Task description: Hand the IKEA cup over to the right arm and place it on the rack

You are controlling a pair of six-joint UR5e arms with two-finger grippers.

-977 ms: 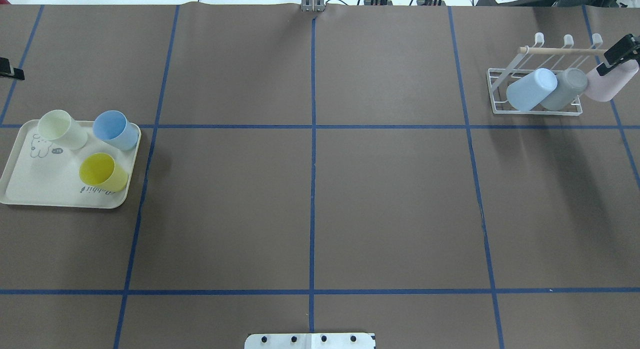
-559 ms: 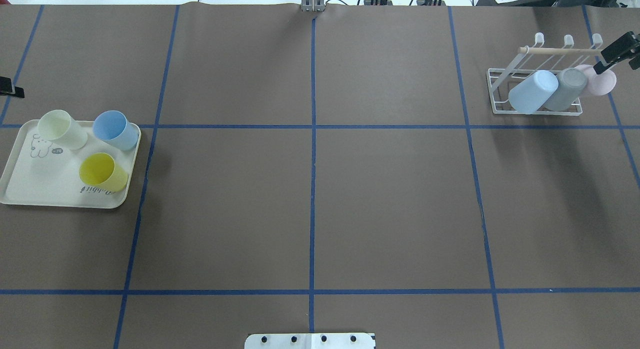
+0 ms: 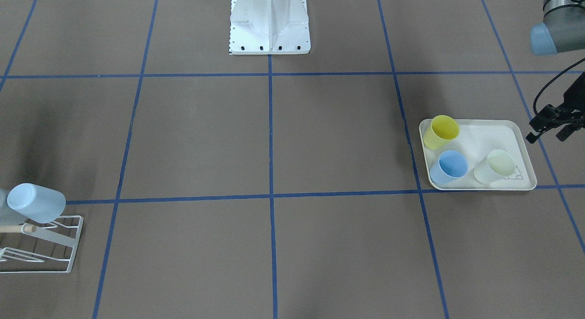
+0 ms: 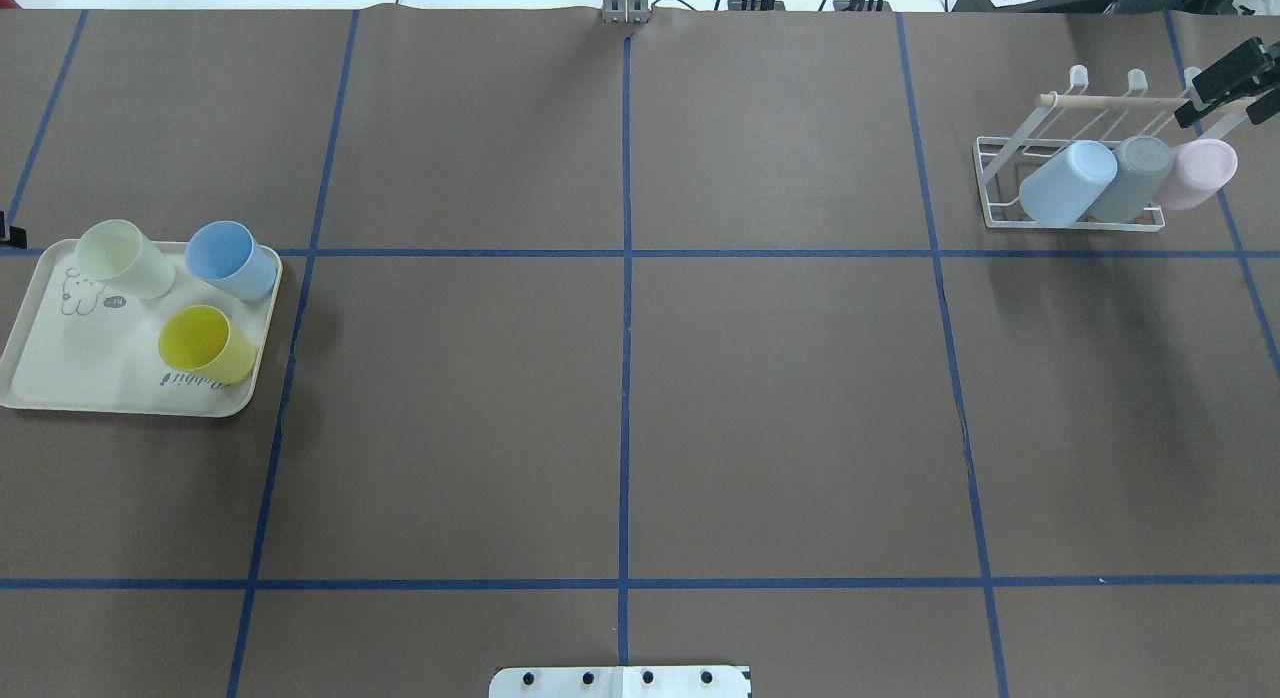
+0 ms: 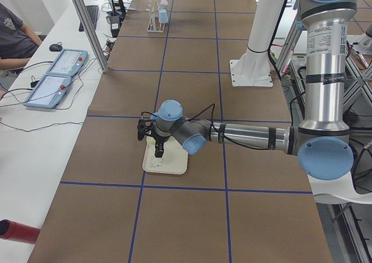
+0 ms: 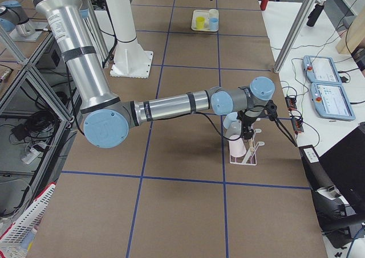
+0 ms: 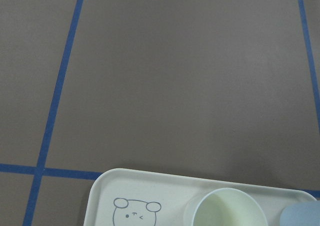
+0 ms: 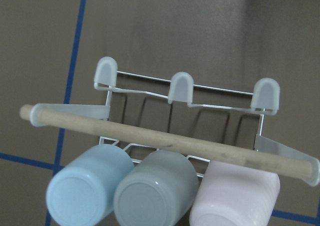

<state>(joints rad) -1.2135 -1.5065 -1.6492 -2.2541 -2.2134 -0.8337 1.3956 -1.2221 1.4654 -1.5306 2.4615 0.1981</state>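
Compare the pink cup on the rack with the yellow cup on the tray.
Colour: the pink cup is pale pink, the yellow cup bright yellow. Pose: the pink cup is tipped over, base up, while the yellow cup stands upright, mouth open. Place: the pink cup hangs on the rack beside a grey cup; the yellow cup sits on the tray. Both are tapered tumblers.

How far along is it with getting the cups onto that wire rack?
Done: light blue cup, grey cup and pink cup sit on the rack. In hand: nothing; the right gripper is open by the rack, the left gripper open beside the tray. Left: yellow cup, blue cup and pale green cup on the tray.
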